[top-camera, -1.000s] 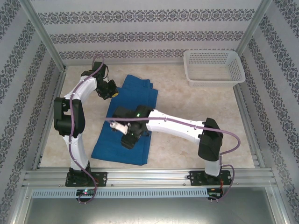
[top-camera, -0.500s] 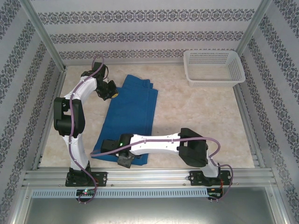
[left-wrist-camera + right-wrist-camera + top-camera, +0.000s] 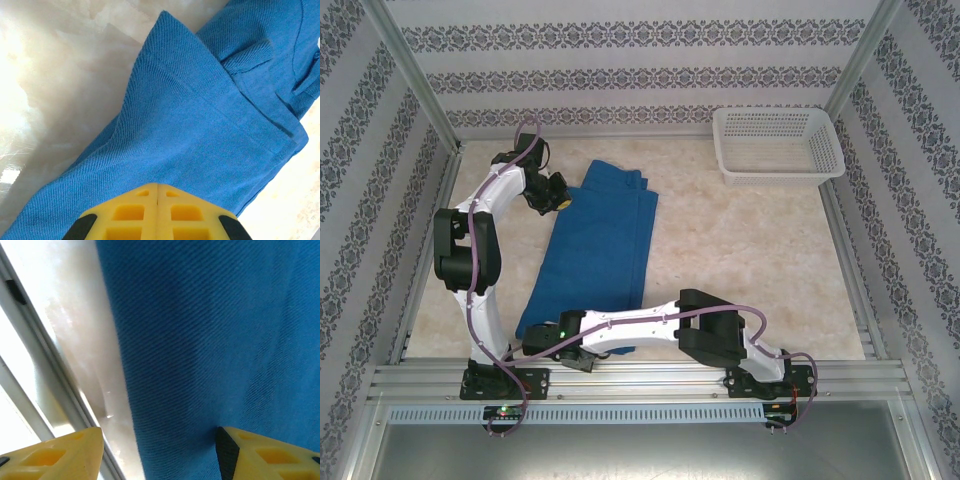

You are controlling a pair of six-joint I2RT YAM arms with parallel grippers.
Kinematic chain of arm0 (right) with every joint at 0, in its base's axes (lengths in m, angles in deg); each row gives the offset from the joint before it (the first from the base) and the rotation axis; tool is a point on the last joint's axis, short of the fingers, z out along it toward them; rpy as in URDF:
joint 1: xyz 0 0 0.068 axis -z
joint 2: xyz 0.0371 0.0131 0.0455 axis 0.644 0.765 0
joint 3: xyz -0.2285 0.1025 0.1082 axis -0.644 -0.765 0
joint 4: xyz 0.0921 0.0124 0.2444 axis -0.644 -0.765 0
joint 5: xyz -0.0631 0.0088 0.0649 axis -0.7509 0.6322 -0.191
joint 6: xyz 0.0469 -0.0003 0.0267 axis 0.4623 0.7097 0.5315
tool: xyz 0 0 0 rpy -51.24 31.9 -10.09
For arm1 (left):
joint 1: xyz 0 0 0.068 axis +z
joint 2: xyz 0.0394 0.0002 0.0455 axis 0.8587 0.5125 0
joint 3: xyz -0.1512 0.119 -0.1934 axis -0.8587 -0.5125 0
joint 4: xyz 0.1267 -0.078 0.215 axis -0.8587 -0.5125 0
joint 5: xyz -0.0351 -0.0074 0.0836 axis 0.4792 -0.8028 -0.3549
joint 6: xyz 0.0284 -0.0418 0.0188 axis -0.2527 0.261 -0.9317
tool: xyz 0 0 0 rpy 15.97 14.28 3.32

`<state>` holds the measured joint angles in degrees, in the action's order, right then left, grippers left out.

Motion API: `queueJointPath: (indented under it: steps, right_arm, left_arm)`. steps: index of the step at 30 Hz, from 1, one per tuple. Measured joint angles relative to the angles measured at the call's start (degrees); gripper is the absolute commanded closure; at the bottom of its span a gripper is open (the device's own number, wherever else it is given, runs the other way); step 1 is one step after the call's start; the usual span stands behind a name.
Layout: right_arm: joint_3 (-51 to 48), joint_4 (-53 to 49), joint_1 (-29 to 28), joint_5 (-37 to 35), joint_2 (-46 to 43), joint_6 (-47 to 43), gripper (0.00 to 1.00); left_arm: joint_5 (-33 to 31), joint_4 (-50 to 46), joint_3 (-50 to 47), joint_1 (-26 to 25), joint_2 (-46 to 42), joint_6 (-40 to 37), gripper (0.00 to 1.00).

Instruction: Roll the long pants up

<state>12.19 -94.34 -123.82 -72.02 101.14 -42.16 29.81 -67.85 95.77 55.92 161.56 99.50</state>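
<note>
left hand pressed together, right hand spread over long pants

The cell is closed on the left, right and far sides by walls papered with dark floral bands. A pale marbled tabletop is edged near by an aluminium rail; bright glare, perhaps from overhead light, is thrown across it.

From above, my right arm covers the near hem of the long pants along the worktop's near edge.
</note>
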Motion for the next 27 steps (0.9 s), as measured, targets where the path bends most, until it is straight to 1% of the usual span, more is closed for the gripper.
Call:
queueJointPath:
  steps: [5, 6, 7, 8, 9, 11, 16, 19, 22, 27]
  right_arm:
    - [-1.92, 1.49, 0.74, -3.26, 0.0, -2.23, 0.42]
    - [-2.25, 1.57, 1.03, -3.69, 0.0, -2.71, 0.45]
    - [-2.4, 1.66, 1.22, -3.89, 0.0, -3.34, 0.51]
    - [-2.45, 1.79, 1.51, -3.93, -0.02, -4.2, 0.57]
    - [-2.45, 1.97, 1.81, -4.04, 0.0, -4.39, 0.67]
    - [-2.47, 2.19, 2.25, -4.04, -0.02, -5.22, 1.0]
    - [-2.47, 2.21, 2.75, -3.76, -0.26, -6.97, 1.0]
    - [-2.43, 1.81, 3.58, -2.03, -1.16, -7.87, 1.0]
    - [-1.42, 0.15, 5.35, 1.66, -2.69, -8.26, 1.0]
    - [2.69, -3.39, 10.19, 10.62, -5.01, -8.41, 1.0]
  left_arm:
    - [0.0, 0.0, 0.0, 0.02, 0.0, 0.0, 1.0]
    - [0.02, 0.0, 0.0, 0.04, 0.0, 0.0, 1.0]
    - [0.02, 0.0, 0.0, 0.07, 0.0, 0.0, 1.0]
    - [0.02, 0.0, 0.0, 0.11, 0.0, 0.0, 1.0]
    - [0.02, 0.0, 0.0, 0.2, 0.0, 0.0, 1.0]
    - [0.02, 0.0, 0.0, 0.37, 0.0, 0.0, 1.0]
    - [0.0, 0.0, 0.0, 0.66, 0.0, 0.0, 1.0]
    - [0.02, 0.0, 0.0, 0.74, -0.02, 0.0, 1.0]
    - [0.02, 0.0, 0.0, 0.74, -0.02, 0.0, 1.0]
    - [0.02, 0.0, 0.0, 0.74, -0.02, 0.0, 1.0]
